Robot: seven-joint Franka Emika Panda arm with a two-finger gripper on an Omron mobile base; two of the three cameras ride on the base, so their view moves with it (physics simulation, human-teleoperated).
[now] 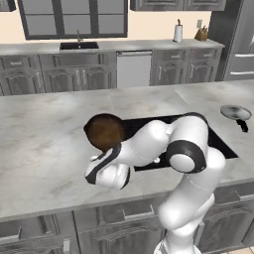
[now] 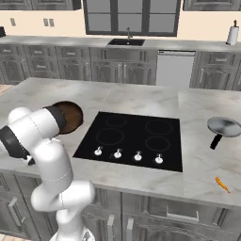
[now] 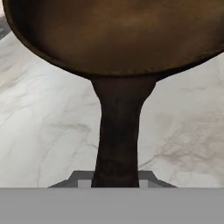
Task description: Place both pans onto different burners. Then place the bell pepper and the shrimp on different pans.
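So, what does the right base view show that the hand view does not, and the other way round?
Right base view: the black cooktop, the steel pan on the counter to its right, the orange shrimp near the front edge. Hand view: the skillet handle gripped by the pincer. Shared: the skillet's brown inside and the marble counter.
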